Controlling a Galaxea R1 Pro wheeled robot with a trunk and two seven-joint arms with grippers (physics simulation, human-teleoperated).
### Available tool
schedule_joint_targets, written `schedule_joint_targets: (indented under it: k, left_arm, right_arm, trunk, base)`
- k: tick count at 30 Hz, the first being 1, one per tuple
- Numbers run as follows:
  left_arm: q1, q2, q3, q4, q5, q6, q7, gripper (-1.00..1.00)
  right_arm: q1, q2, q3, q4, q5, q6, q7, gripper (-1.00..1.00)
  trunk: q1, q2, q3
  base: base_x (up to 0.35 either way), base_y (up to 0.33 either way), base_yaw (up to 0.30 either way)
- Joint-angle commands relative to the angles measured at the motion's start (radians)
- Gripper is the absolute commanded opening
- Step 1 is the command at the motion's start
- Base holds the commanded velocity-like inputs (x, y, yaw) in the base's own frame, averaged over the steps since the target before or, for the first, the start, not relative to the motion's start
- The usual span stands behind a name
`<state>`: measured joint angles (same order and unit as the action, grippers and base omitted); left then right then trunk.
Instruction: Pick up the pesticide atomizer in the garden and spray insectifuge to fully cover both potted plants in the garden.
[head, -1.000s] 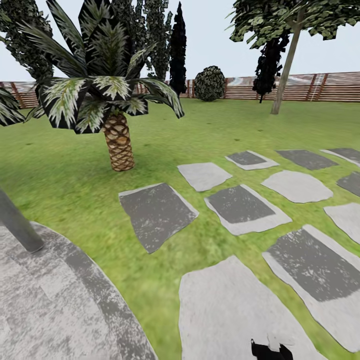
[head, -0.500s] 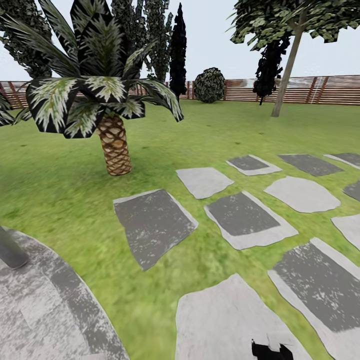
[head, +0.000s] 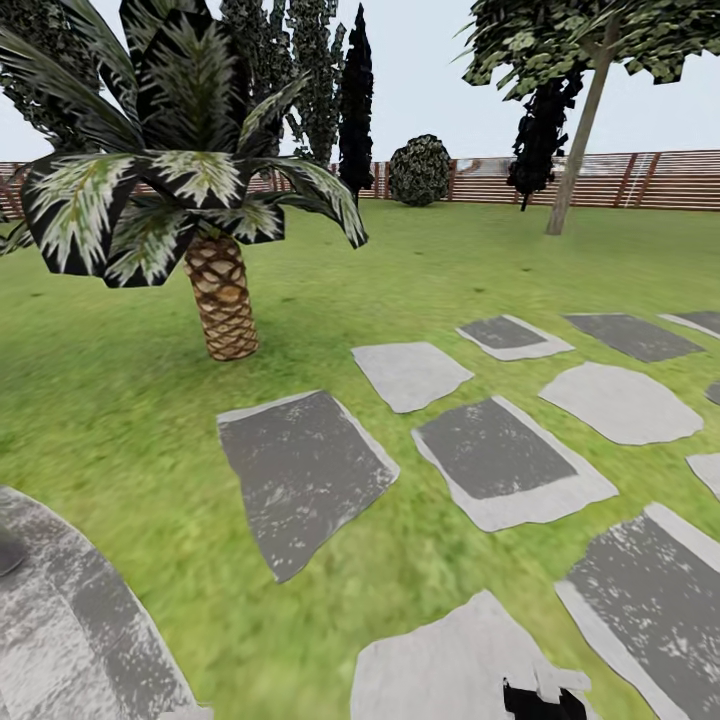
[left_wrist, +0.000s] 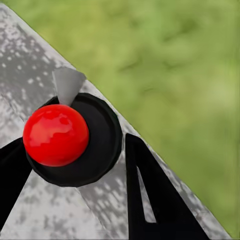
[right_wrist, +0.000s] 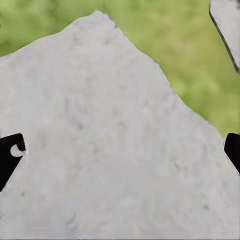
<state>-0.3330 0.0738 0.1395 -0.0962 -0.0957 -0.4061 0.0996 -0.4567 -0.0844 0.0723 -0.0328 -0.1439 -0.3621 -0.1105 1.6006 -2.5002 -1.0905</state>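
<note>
Down at the near left corner of the lawn (head: 130, 420), a curved patch of mottled grey paving (head: 60, 620) sweeps in. The left wrist camera looks onto that same speckled paving where it meets the grass. The left gripper (left_wrist: 75, 141) has its two black fingers either side of a black round disc (left_wrist: 102, 145) with a glossy red ball (left_wrist: 55, 135) on top and a small grey wedge (left_wrist: 67, 85) at the disc's rim. Whether those fingers press on the disc or just frame it, I can't tell.

Moving right, a squat palm (head: 222, 300) with a scaly trunk and striped fronds stands on the grass. Beyond it come dark and pale stepping stones (head: 300, 470), laid in rows across the lawn with grass between them. Far back there's a tall dark cypress (head: 356, 100), a round dark bush (head: 420, 170), a slim-trunked tree (head: 575, 130), and a slatted wooden fence (head: 640, 180) along the lawn's far edge.

At the near edge, right of centre, the right gripper (head: 543, 700) pokes into view over a pale slab (head: 430, 660). In its own wrist view the fingers are spread wide, with nothing between them but that pale stone.
</note>
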Motion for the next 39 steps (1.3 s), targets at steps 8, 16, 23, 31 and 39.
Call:
schedule_joint_targets:
  k: [8, 16, 23, 31, 39]
  left_arm:
    - [-0.001, 0.0, 0.006, 0.001, -0.01, -0.003, 0.003, -1.0]
    - [-0.001, 0.0, 0.006, 0.001, -0.01, -0.003, 0.003, -1.0]
    - [-0.001, 0.0, 0.006, 0.001, -0.011, -0.003, 0.004, -1.0]
    - [-0.001, 0.0, 0.006, 0.0, -0.011, -0.003, 0.005, -1.0]
    - [-0.001, 0.0, 0.006, 0.0, -0.012, -0.003, 0.006, -1.0]
  right_arm:
    - [0.0, 0.001, 0.008, 0.001, -0.01, -0.003, -0.001, 1.0]
    - [0.0, 0.0, 0.008, 0.001, -0.011, -0.003, -0.001, 1.0]
    - [0.0, 0.0, 0.008, 0.001, -0.01, -0.003, -0.001, 1.0]
    - [0.0, 0.0, 0.008, 0.001, -0.008, -0.004, 0.002, 1.0]
    - [0.0, 0.001, 0.011, -0.011, -0.009, -0.006, 0.001, 1.0]
  trunk:
    - [0.0, 0.0, -0.001]
    - [0.0, 0.0, -0.001]
    - [0.0, 0.0, -0.001]
    - [0.0, 0.0, -0.001]
    - [0.0, 0.0, -0.001]
  base:
    - [0.338, -0.03, 0.0]
    - [0.334, -0.095, 0.0]
    - [0.306, -0.131, 0.0]
    - [0.296, -0.142, 0.0]
    - [0.295, -0.144, 0.0]
